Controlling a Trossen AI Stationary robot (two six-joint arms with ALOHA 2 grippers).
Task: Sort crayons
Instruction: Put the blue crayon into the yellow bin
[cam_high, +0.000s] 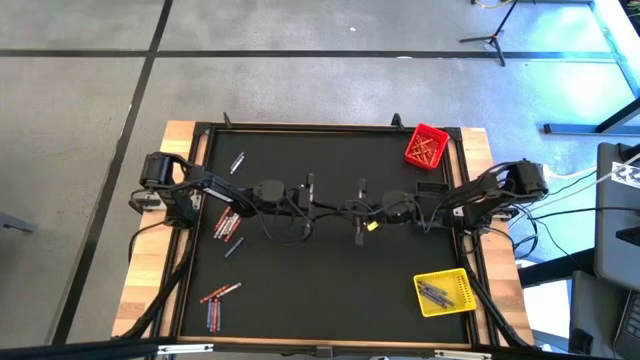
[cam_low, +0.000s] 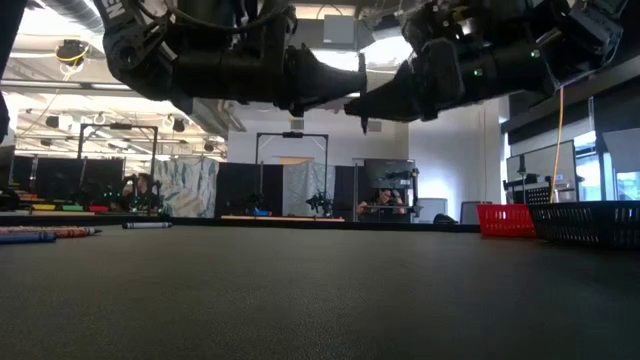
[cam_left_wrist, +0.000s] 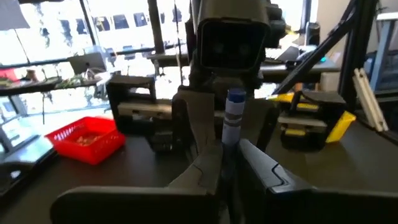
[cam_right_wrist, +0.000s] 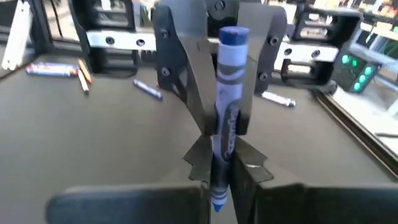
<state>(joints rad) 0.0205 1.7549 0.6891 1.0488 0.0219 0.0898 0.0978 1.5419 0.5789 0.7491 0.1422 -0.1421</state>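
Both arms reach level toward each other over the middle of the black table mat. My left gripper (cam_high: 320, 205) (cam_left_wrist: 227, 158) and my right gripper (cam_high: 352, 208) (cam_right_wrist: 225, 171) meet tip to tip, each shut on the same blue crayon (cam_left_wrist: 234, 115) (cam_right_wrist: 229, 74). The crayon stands upright between them, well above the mat. In the low view the two grippers' tips meet high up (cam_low: 345, 100); the crayon's lower tip shows just below them. My left gripper pinches the blue crayon's lower half (cam_left_wrist: 229, 144) between its two fingers. The fingers come level from the table's left and lie across the crayon. The crayon stands upright, lifted clear of the table. My right gripper pinches the blue crayon's lower part (cam_right_wrist: 221, 158) between its two fingers, with the crayon's lower tip (cam_right_wrist: 216, 204) sticking out below them. The fingers come nearly level from the table's right, across the crayon. The crayon is upright and clear of the table.
A red bin (cam_high: 427, 146) with red-orange crayons sits at the far right corner. A yellow bin (cam_high: 443, 292) with grey and blue crayons sits near right. Loose crayons lie on the left half: one group (cam_high: 228, 225), another near the front (cam_high: 215, 303), and one farther back (cam_high: 238, 162).
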